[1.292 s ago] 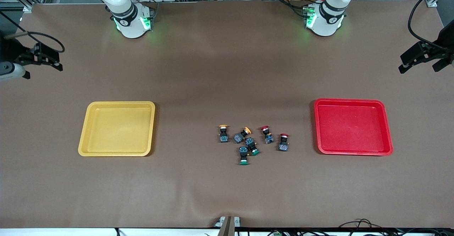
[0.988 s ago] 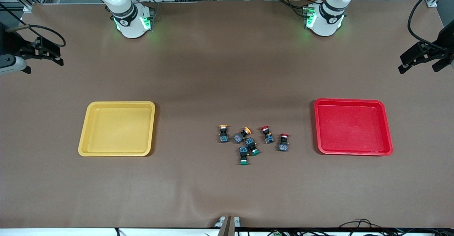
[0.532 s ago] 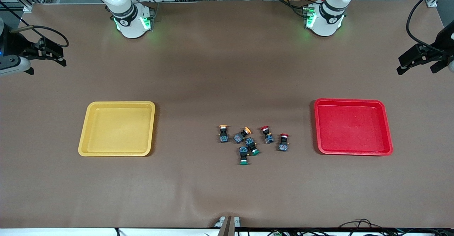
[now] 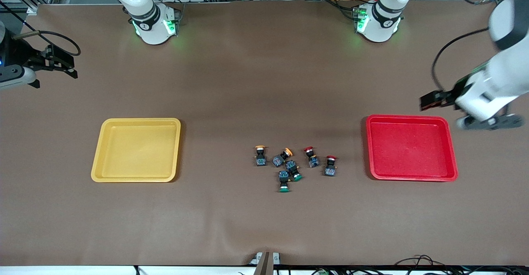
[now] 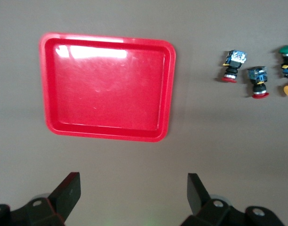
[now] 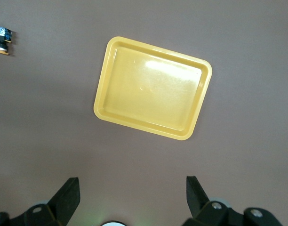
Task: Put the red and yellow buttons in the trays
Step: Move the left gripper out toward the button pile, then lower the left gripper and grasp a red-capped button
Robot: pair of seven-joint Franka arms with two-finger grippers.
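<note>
I see both grippers – left (image 4: 432,101), right (image 4: 66,64) – wide open and empty; the buttons (image 4: 308,156) look light, so I would pinch the body.

White arms (image 4: 502,80), black jaws, green lights

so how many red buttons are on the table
2, both lying on the table between the green-capped ones and the red tray: one farther from the front camera, the other nearer the tray. None look hidden.
</note>
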